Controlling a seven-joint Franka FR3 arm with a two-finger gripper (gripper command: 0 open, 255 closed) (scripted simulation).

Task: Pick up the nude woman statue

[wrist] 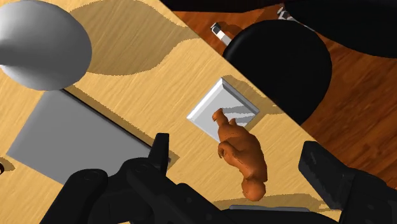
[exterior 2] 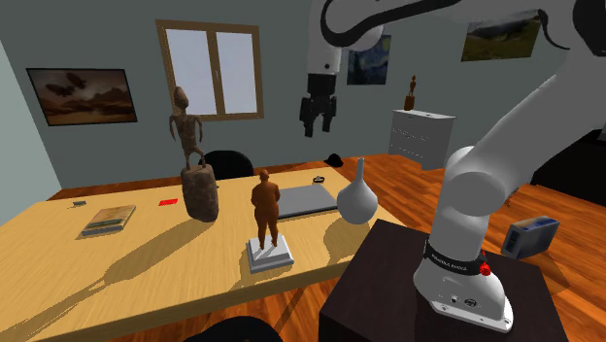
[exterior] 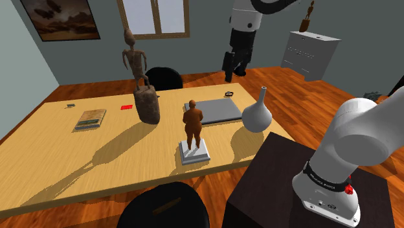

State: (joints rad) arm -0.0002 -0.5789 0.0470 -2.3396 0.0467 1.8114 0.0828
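Brown statue (exterior: 193,123) upright on white base (exterior: 195,155), gripper (exterior: 234,71) high above, fingers (wrist: 159,153) apart, empty, arm (exterior: 366,133) partly cropped

Light wooden table (exterior: 58,162) is being occupied by tall dark carved figure (exterior: 137,71), grey long-necked vase (exterior: 257,115), flat grey slab (exterior: 213,110).

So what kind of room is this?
Probably a dining room or study in a house: a long wooden table with black chairs, a window, and framed pictures on the walls.

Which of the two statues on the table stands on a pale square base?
The shorter orange-brown statue; the taller dark statue stands on a rounded brown block instead.
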